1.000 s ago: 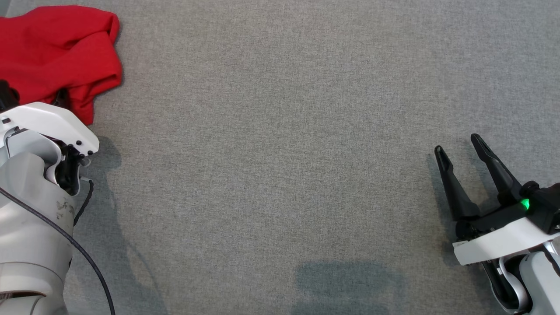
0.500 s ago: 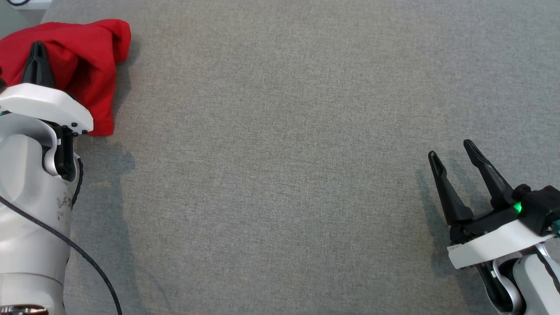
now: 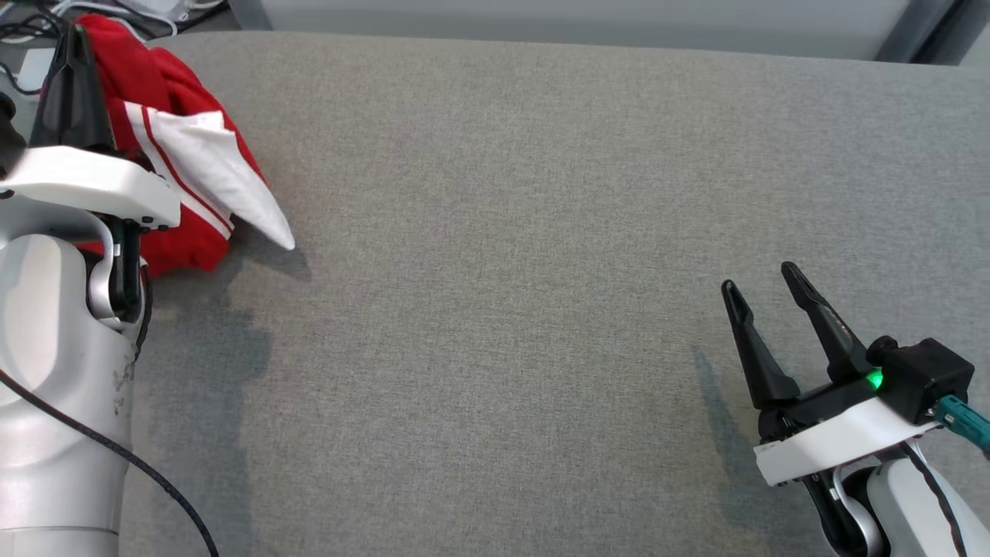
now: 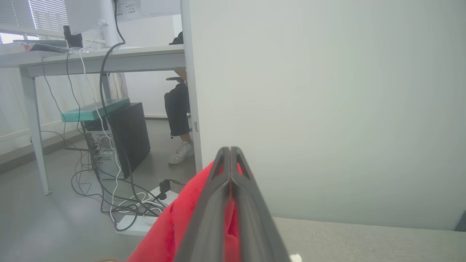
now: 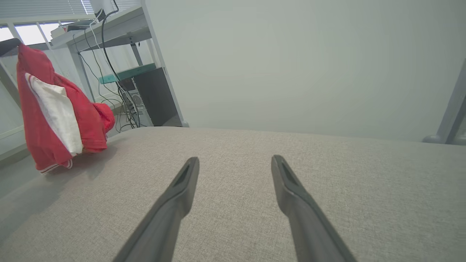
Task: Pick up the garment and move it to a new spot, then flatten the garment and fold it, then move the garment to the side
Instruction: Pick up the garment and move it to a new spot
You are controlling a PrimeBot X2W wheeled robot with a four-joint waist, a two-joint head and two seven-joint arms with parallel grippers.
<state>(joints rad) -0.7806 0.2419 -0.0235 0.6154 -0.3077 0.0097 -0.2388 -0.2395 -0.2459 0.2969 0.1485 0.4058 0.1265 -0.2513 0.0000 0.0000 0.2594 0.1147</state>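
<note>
garment (image 3: 203, 170): red with a white panel edged in thin red-and-white stripes, bunched up and hanging vertically at the table's (image 3: 541, 309) far-left corner, lower end close to the grey top, contact can't be told.

In the upper left of the head view the garment (image 3: 193, 178) hangs from the left end effector (image 3: 75, 35) over the far left corner of the counter (image 3: 503, 271). The right end effector (image 3: 760, 278) sits at the lower right, well apart from the garment, above the counter. In the left wrist view a wall panel (image 4: 327, 109) stands behind the counter's far edge; left of it a computer tower (image 4: 127, 134) stands on the floor (image 4: 36, 225) under a desk (image 4: 109, 58), with cables (image 4: 120, 203) in front and a person's shoe (image 4: 181, 153) just beside the panel.
</note>
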